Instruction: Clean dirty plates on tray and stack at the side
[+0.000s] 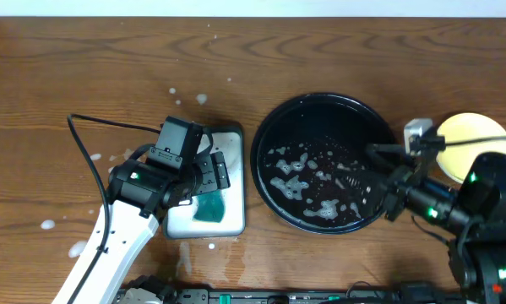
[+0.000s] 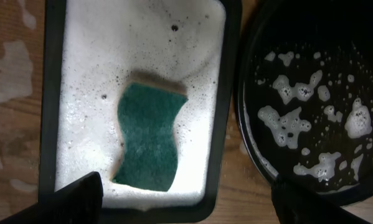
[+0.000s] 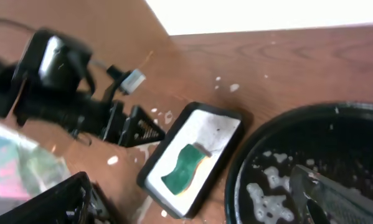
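The black tray sits right of centre with patches of white foam on its floor and no plate in it. It also shows in the left wrist view and the right wrist view. A yellow plate lies on the table just right of the tray, partly under my right arm. The mint-blue plates are not visible. My right gripper is open and empty over the tray's right side. My left gripper is open and empty above the rectangular tray.
A black-rimmed rectangular tray left of the black tray holds foam and a green sponge. Foam drops and wet marks dot the wood on the left.
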`<state>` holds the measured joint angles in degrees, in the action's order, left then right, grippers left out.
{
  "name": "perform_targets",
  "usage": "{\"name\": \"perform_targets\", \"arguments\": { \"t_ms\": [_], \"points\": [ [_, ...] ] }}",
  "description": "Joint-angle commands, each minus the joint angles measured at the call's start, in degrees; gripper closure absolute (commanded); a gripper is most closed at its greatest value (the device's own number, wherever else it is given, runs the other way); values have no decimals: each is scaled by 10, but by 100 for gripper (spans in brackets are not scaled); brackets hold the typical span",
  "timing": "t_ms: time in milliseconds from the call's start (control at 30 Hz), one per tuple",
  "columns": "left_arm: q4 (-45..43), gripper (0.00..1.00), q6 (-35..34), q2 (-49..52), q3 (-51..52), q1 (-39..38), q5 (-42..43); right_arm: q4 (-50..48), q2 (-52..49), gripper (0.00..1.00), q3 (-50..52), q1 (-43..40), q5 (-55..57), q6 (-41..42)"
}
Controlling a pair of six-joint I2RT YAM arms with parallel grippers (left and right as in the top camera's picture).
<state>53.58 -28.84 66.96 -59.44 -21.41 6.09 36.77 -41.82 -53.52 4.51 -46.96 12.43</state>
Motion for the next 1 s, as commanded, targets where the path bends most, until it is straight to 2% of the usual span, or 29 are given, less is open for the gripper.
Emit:
{"name": "perform_targets", "arguments": {
  "t_ms": [0, 133, 300, 400, 467, 567, 633, 733, 967],
  "points": [
    [1, 13, 1, 0, -8, 2, 2, 9, 21, 1, -3, 8, 6, -114],
    [1, 13, 1, 0, -8, 2, 2, 9, 59, 1, 16, 20, 46, -215],
    [1, 13, 1, 0, -8, 2, 2, -82, 168, 1, 137, 26, 189, -228],
    [1, 13, 1, 0, -8, 2, 2, -102, 243, 1, 212, 19, 217, -228],
    [1, 13, 1, 0, -8, 2, 2, -102, 293, 1, 263, 11, 241, -198],
    [1, 13, 1, 0, -8, 2, 2, -104, 348, 1, 327, 1, 325, -76],
    [1, 13, 1, 0, -8, 2, 2, -110, 379, 1, 368, 0, 367, -31],
    [1, 13, 1, 0, -8, 2, 2, -140, 413, 1, 415, 0, 395, -33],
    [1, 13, 1, 0, -8, 2, 2, -334, 415, 1, 525, 0, 422, -32]
  ]
}}
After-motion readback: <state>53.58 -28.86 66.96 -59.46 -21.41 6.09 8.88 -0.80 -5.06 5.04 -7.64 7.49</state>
